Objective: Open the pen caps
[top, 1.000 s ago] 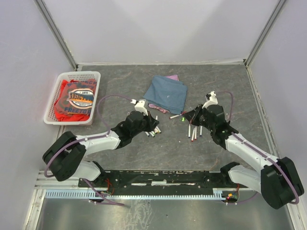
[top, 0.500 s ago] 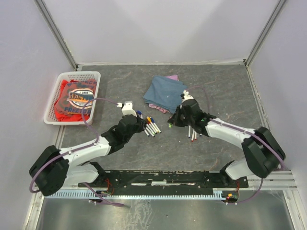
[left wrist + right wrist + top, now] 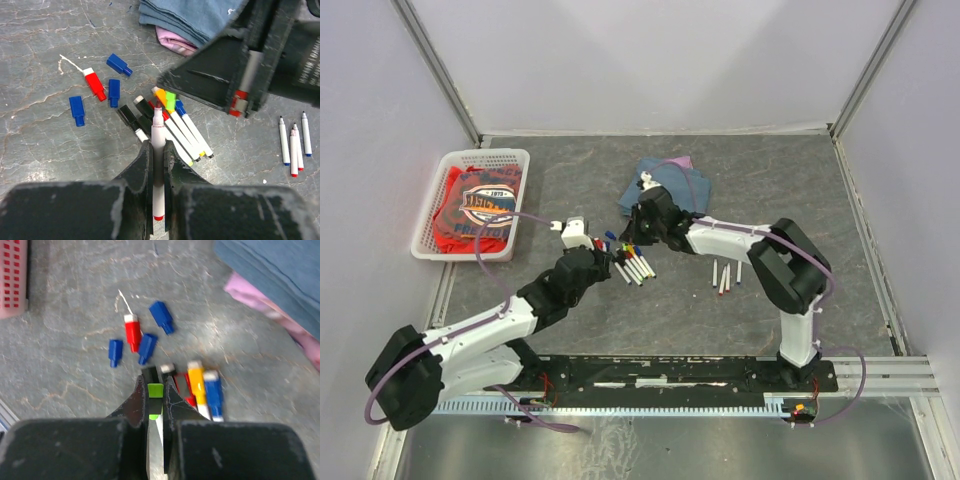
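Note:
My left gripper [image 3: 158,150] [image 3: 611,262] is shut on a white pen [image 3: 158,165] with a red end; its bare tip points at the pile of capped pens [image 3: 172,127] [image 3: 635,265]. My right gripper [image 3: 155,395] [image 3: 636,238] hovers over that pile, shut on a green cap [image 3: 155,391]. White shows under the cap; I cannot tell whether a barrel is attached. Loose pen caps lie left of the pile: blue ones [image 3: 119,64] [image 3: 77,110] [image 3: 161,316] and a red one [image 3: 94,83] [image 3: 132,332].
Four uncapped pens [image 3: 725,275] [image 3: 292,145] lie to the right. A folded blue cloth [image 3: 698,190] [image 3: 280,275] over a pink one [image 3: 270,310] sits behind the pile. A white basket [image 3: 480,153] with a red shirt stands at the far left.
My right arm has swung left from the uncapped pens to above the pile, carrying the green cap. My left gripper has shifted slightly left, still holding its pen.

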{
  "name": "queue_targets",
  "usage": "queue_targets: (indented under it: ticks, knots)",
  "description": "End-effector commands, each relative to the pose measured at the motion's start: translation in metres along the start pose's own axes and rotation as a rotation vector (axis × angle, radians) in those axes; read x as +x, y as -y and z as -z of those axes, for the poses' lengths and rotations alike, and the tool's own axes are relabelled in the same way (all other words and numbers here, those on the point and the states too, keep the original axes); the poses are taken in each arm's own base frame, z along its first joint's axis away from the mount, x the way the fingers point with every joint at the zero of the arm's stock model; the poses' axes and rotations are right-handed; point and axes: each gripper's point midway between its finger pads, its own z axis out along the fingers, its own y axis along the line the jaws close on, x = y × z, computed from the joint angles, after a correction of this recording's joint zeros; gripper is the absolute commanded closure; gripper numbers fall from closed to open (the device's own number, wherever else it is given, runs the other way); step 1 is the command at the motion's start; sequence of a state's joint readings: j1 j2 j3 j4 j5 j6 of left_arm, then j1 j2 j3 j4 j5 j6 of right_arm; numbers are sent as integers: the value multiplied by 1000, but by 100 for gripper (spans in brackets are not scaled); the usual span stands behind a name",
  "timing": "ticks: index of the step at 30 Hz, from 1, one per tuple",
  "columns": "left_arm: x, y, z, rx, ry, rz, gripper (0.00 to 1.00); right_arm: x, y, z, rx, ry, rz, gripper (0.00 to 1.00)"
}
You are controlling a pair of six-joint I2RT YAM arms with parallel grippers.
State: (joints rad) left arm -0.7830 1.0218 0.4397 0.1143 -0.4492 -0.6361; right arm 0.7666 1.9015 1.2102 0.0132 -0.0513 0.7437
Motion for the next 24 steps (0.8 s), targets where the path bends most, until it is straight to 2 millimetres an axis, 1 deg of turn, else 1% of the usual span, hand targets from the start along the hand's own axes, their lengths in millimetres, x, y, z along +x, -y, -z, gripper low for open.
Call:
queue_targets:
  ticks: [1,4,7,9,12,16,20,24]
  knots:
    - [-11,-4,3,-24,50,17,97,-27,-42,-16,-88,51,22,94]
    - [-10,-6,4,-27,49,13,97,-28,-46,-28,-80,43,30,90]
    - [-11,-7,5,-28,54,15,97,-27,-46,-38,-72,32,32,84]
    - [-12,-8,5,-32,58,14,97,-25,-47,-44,-71,23,35,78]
    - [-15,-8,6,-34,64,15,97,-24,-45,-49,-66,15,40,66]
    - [-17,-7,7,-37,67,13,97,-27,-46,-49,-63,21,53,57]
    - [-18,-5,4,-41,64,8,97,-34,-51,-43,-70,37,69,56]
    - [-21,0,1,-42,59,-6,97,-44,-49,-27,-59,82,74,55]
